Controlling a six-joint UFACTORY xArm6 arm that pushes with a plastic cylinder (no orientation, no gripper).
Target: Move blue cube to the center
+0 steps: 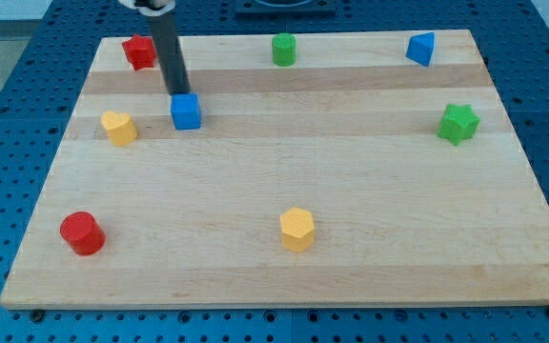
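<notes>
The blue cube (186, 111) sits on the wooden board (284, 191) in the upper left part of the view. My tip (176, 92) is just above and slightly left of the cube, touching or nearly touching its top-left edge. The dark rod rises from there to the view's top.
A red block (140, 51) lies at the top left, a yellow block (119, 127) left of the cube, a red cylinder (82, 233) at the bottom left. A yellow hexagonal block (297, 229), a green cylinder (284, 49), a blue block (421, 48) and a green star (458, 124) lie elsewhere.
</notes>
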